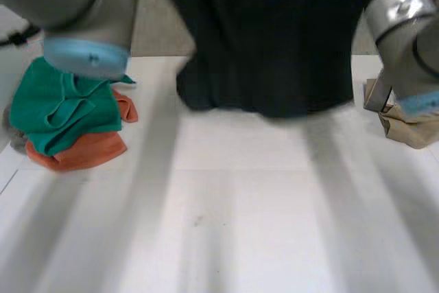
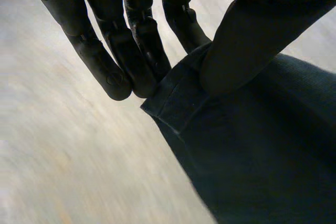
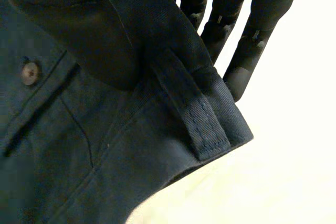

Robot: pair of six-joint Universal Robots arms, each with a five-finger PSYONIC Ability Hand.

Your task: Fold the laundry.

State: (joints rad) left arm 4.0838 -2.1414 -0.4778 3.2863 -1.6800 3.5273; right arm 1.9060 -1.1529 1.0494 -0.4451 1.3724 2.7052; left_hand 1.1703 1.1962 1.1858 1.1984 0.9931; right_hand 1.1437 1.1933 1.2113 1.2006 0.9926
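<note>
A dark navy garment (image 1: 267, 46) hangs in the air above the far half of the white table (image 1: 226, 224), its lower edge just over the tabletop. My left hand (image 2: 131, 51) pinches a hemmed corner of the garment (image 2: 252, 150) between thumb and straight fingers. At the other upper corner my right hand (image 3: 231, 30) pinches the waistband of the same garment (image 3: 105, 145) by a belt loop (image 3: 202, 127); a button (image 3: 29, 71) and a pocket seam lie beside it. Both arms come in at the head view's upper corners.
A pile of green cloth (image 1: 62, 104) on orange cloth (image 1: 86, 152) lies at the table's left side. A tan crumpled cloth (image 1: 405, 125) sits at the right edge, behind my right arm. The near half of the table is bare.
</note>
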